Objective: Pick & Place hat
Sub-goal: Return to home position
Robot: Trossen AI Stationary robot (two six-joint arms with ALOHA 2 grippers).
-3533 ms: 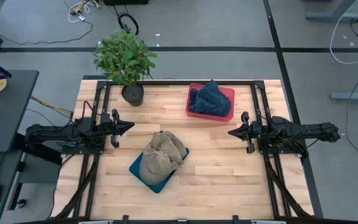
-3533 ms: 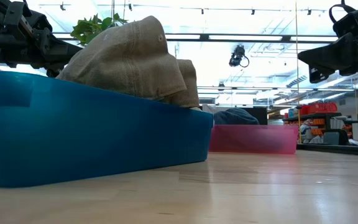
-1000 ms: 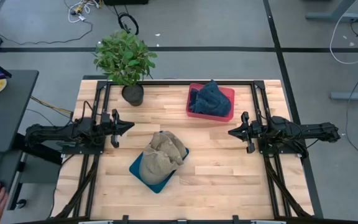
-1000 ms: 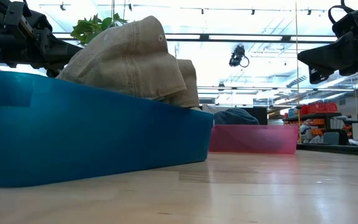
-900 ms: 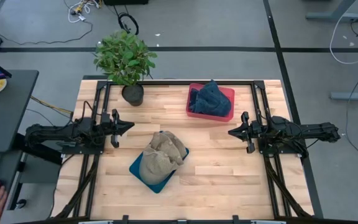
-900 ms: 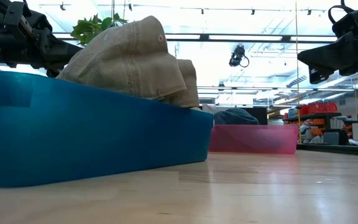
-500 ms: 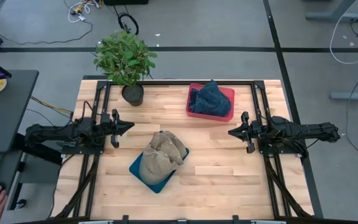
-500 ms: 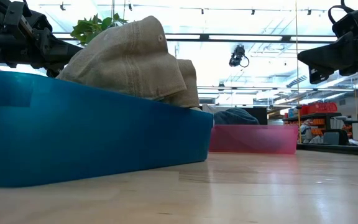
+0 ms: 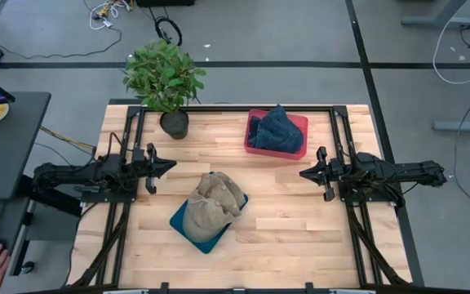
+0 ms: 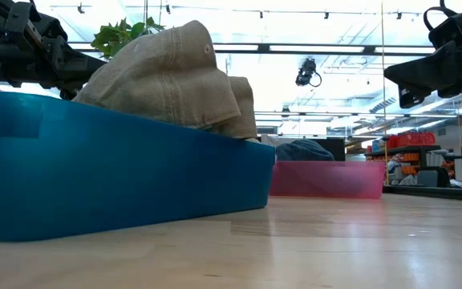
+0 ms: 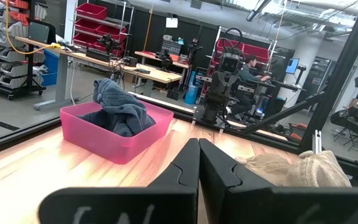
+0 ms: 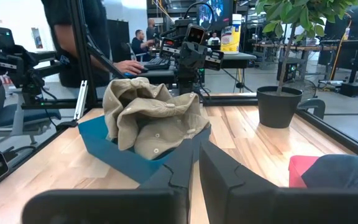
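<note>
Brown caps (image 9: 215, 198): heaped in the blue bin (image 9: 188, 227), mid-table.
Blue caps (image 9: 279, 128): piled in the pink bin (image 9: 299, 121), far side.
Left gripper (image 9: 168, 166): fingers pressed together, left of the blue bin.
Right gripper (image 9: 303, 173): fingers pressed together, right side.
Plant (image 9: 164, 75): far-left corner.

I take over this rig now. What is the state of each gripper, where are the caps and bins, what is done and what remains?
Left gripper: shut, empty, at the table's left side.
Right gripper: shut, empty, at the table's right side.
Tan fabric caps lie piled in the blue plastic bin; dark blue fabric caps lie in the pink plastic bin.
Done: every visible cap is in a bin.
Left: probably only confirming that both arms are home.
</note>
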